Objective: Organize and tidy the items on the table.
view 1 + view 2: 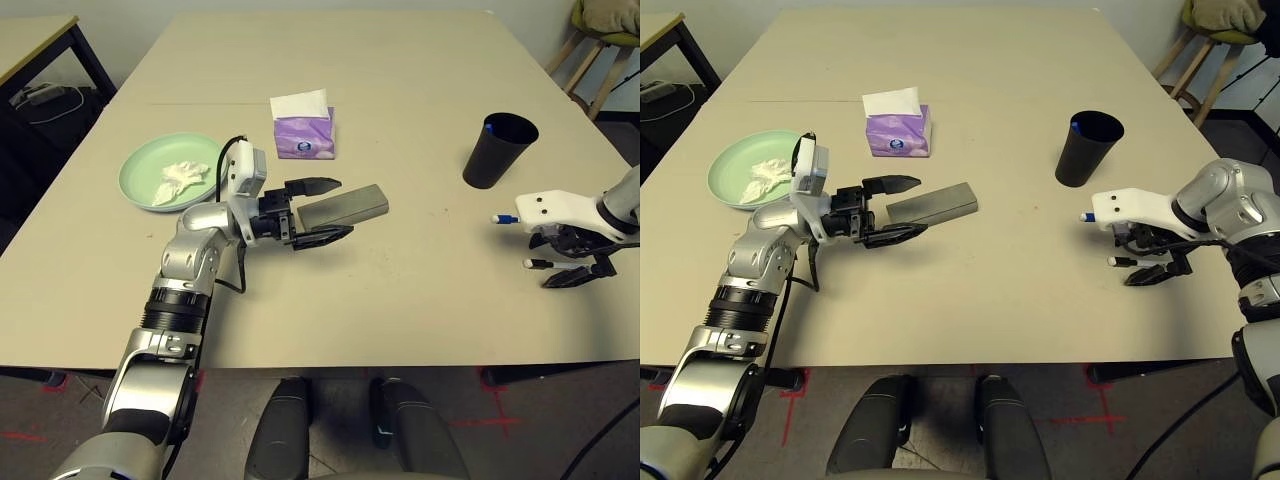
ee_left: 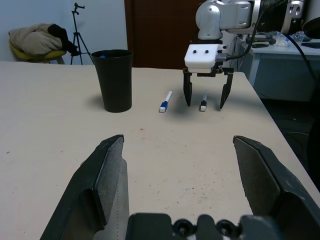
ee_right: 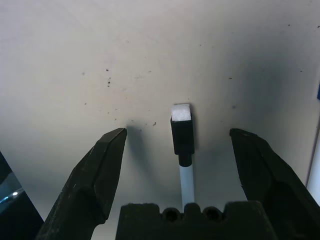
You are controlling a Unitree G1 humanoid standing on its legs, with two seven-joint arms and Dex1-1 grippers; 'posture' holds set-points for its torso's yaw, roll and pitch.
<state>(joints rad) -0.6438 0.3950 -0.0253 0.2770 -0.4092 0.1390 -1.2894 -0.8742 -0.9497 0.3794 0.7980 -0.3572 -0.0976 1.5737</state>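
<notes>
My left gripper (image 1: 320,211) is open, its fingers held well above the table with nothing between them, near the grey glasses case (image 1: 350,206), which lies flat at mid-table. At the right, my right gripper (image 3: 178,131) is open and points down, straddling a black-capped white pen (image 3: 182,135) on the table (image 1: 400,80). A blue-capped pen (image 2: 164,101) lies just beside it, towards the black cup (image 1: 499,150). A blue pen tip (image 1: 488,127) shows inside that cup. On the left, a pale green plate (image 1: 140,165) holds a crumpled white tissue (image 1: 181,179).
A purple tissue box (image 1: 304,134) stands behind the case. A black-legged side table (image 1: 35,40) is at the far left and a wooden chair (image 1: 600,50) at the far right. The table's near edge runs under both forearms.
</notes>
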